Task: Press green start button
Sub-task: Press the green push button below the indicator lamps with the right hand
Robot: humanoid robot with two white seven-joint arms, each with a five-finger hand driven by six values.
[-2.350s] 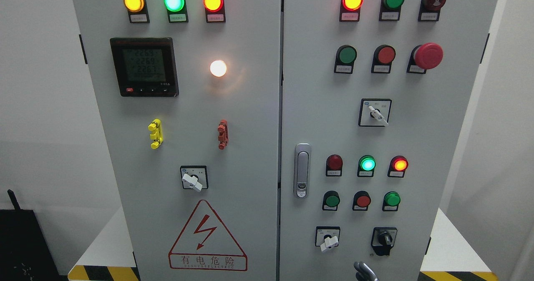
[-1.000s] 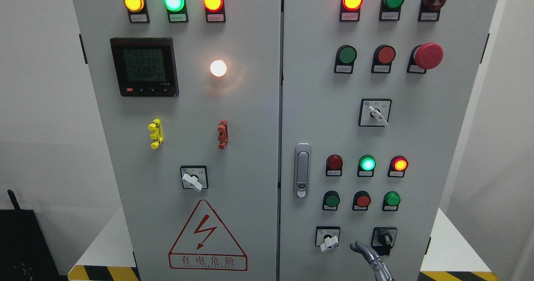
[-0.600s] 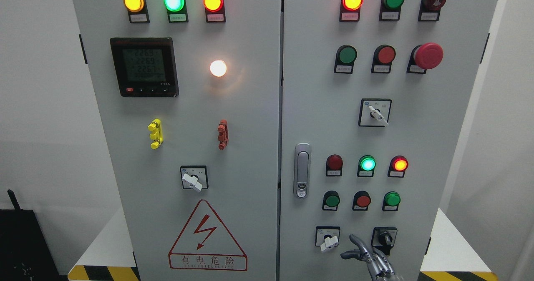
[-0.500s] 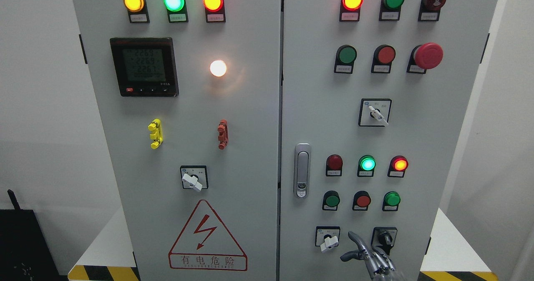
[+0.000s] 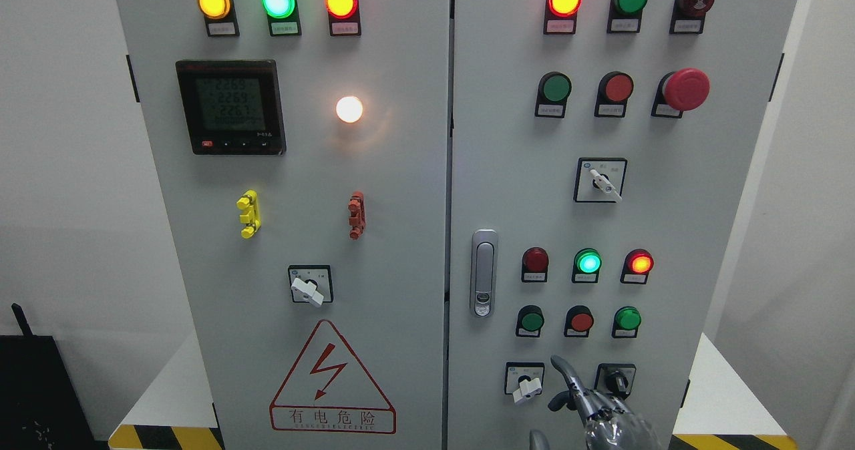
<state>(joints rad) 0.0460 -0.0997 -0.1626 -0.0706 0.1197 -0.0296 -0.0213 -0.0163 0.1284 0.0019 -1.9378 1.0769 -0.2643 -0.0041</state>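
The grey cabinet (image 5: 414,189) has two doors. On the left door I count three lit lamps at twelve o'clock, amber, green and orange-red, one meter (image 5: 231,107) with three rows of digits too blurred to read, one glowing white lamp (image 5: 349,109), a yellow clip and a red clip, one white-handled switch, and a red warning triangle (image 5: 332,380) with a lightning bolt and the words 有电危险. The right door carries six round lamps or buttons in its upper two rows and six in the lower two, one big red mushroom button (image 5: 686,89) among them, plus three rotary switches and one silver latch (image 5: 483,273). Small labels beneath each are illegible. In the lowest button row sit two green buttons, the left green button (image 5: 532,320) and another at its three o'clock past a red one. The right robot hand (image 5: 588,403) rises from six o'clock, one finger stretched toward that row, the others curled, gripping nothing and short of any button.
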